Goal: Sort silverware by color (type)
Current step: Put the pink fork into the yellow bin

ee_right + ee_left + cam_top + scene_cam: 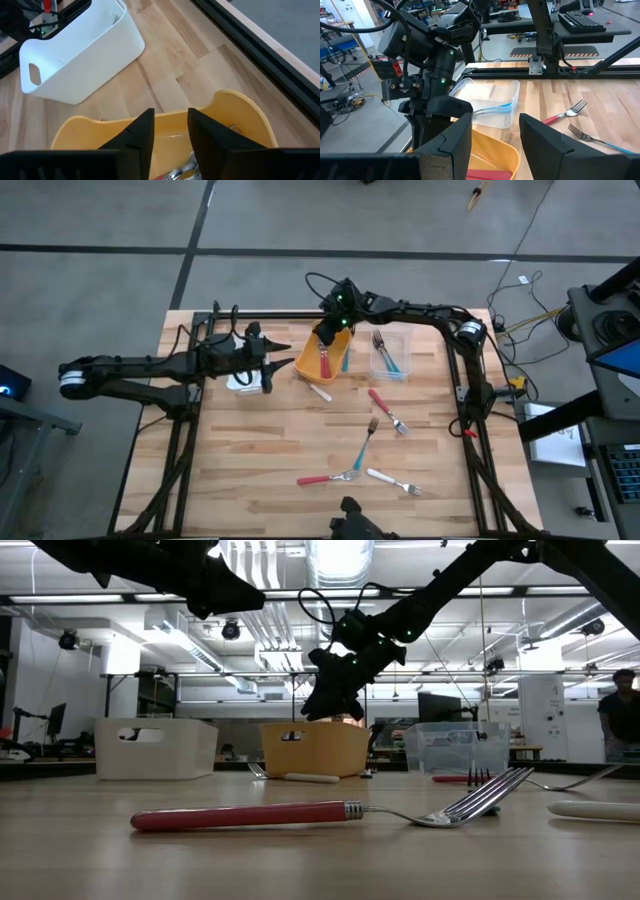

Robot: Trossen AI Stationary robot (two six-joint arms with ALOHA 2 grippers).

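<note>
on the wooden desk (260, 450), seen from above, the two dark arms reach toward the far edge where three bins stand in a row: a white bin (243, 372) on the left, an orange bin (310, 360) in the middle, and a clear bin (400, 340) on the right. the left gripper (268, 360) hangs by the white bin, its jaws standing apart with nothing between them, as its own wrist view shows. the right gripper (333, 328) hovers over the far end of the orange bin; its wrist view looks down at a slant into that bin, jaws slightly parted and empty, with a silver utensil head (182, 170) lying below them.

the high view shows a red-handled piece (325, 362) inside the orange bin, a teal one on the desk just right of it, and teal-handled forks (390, 358) in the clear bin; the low view hides all bin contents behind the walls. a white-handled utensil (319, 391) lies just in front of the orange bin. loose on the open desk are a red fork (386, 409), a teal fork (363, 444), a red-handled fork (325, 478) and a white-handled fork (393, 480) near the front edge. the low view puts that red-handled fork closest, lying flat, and shows a person (622, 715) standing in the room at far right.
</note>
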